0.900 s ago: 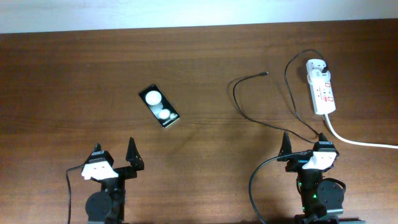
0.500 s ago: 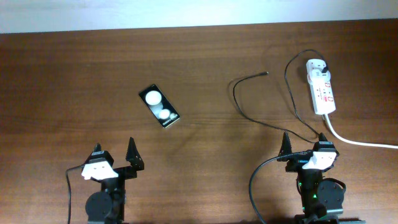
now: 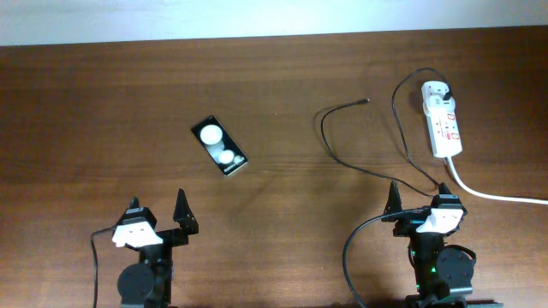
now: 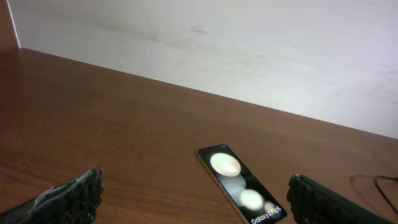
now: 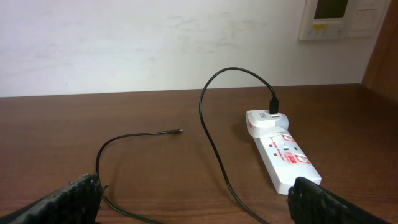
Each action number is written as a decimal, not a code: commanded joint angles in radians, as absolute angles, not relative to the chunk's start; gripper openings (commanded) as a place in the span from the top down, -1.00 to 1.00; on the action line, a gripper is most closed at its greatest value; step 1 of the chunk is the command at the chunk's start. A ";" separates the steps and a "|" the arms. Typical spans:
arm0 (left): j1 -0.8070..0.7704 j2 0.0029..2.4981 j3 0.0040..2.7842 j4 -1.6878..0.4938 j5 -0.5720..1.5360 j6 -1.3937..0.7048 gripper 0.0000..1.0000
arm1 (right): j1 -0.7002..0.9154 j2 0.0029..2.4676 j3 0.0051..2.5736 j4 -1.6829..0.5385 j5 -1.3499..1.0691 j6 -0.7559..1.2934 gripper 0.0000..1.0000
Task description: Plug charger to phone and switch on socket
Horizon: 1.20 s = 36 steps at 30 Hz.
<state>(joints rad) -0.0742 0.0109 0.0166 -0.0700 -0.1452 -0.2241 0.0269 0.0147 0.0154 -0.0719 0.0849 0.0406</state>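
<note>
The black phone [image 3: 220,146] lies flat at centre-left, two white round patches on its face; it also shows in the left wrist view [image 4: 241,193]. The black charger cable [image 3: 342,159] loops from a white adapter [image 3: 435,89] plugged into the white socket strip [image 3: 444,126] at the right, its plug tip [image 3: 366,101] lying loose on the table. In the right wrist view the cable [image 5: 211,134], tip [image 5: 178,131] and socket [image 5: 283,154] show ahead. My left gripper [image 3: 157,218] is open and empty, near the front edge below the phone. My right gripper [image 3: 419,204] is open and empty, just in front of the socket.
The thick white cord [image 3: 497,196] runs from the socket's near end off the right edge. The brown wooden table [image 3: 103,111] meets a white wall at the back. A wall panel [image 5: 339,17] hangs at the upper right of the right wrist view.
</note>
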 commanded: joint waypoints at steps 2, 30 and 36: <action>-0.069 0.007 0.009 -0.068 -0.135 -0.215 -0.99 | 0.033 0.004 0.006 -0.073 0.080 0.034 -0.97; -0.069 0.221 0.353 0.205 -0.135 0.043 -0.98 | 0.033 0.004 0.006 -0.073 0.080 0.034 -0.97; -0.069 0.608 0.812 -0.173 -0.134 0.043 -0.98 | 0.033 0.004 0.006 -0.073 0.080 0.034 -0.97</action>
<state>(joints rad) -0.0731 0.4973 0.6548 -0.0677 -0.1452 0.0242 0.0269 0.0113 0.0147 -0.0704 0.0849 0.0410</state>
